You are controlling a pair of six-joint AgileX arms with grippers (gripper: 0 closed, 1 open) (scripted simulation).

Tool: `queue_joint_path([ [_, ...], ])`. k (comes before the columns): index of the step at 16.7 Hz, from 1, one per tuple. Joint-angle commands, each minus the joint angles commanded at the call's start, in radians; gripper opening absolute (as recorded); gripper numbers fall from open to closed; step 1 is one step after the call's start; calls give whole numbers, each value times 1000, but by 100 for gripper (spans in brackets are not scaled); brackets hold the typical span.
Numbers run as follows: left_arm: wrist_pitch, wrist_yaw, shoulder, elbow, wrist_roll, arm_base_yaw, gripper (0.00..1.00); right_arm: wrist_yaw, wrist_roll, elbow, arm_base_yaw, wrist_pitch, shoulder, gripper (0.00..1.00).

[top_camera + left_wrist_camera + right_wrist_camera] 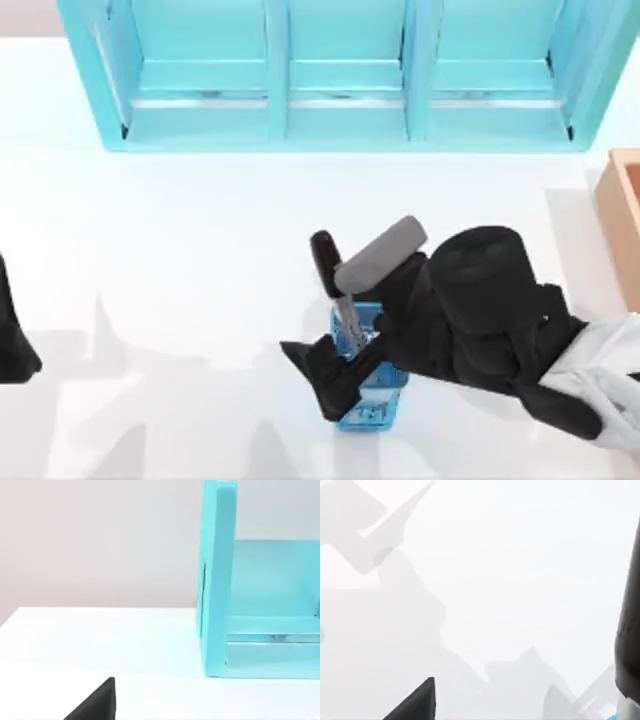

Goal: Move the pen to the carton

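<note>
Top view: slim grey pen with thick black cap (335, 275) stands tilted in small blue mesh holder (368, 385), right gripper (335, 365) at its barrel, jaws' state untellable; light, stiff, likely slick, best pinched mid-barrel; tan carton (622, 225) far right.

Along the far edge of the white worktop (180, 230) I see a big turquoise shelf unit (340, 75), standing upright, its open compartments facing the near edge and parted by vertical dividers. In the left wrist view I see one end panel of that shelf unit (217, 580) resting on the worktop (100, 640), with a pale wall (100, 540) behind. Toward the near edge, a little right of the middle, I see a small blue mesh holder (372, 395) standing on the worktop.
</note>
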Motion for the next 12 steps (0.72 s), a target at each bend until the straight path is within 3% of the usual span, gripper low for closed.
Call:
queue_joint_path([
  [7, 0, 0, 0, 0, 0, 0, 100, 0, 0, 0, 0, 0, 0, 2],
  [12, 0, 0, 0, 0, 0, 0, 100, 0, 0, 0, 0, 0, 0, 0],
])
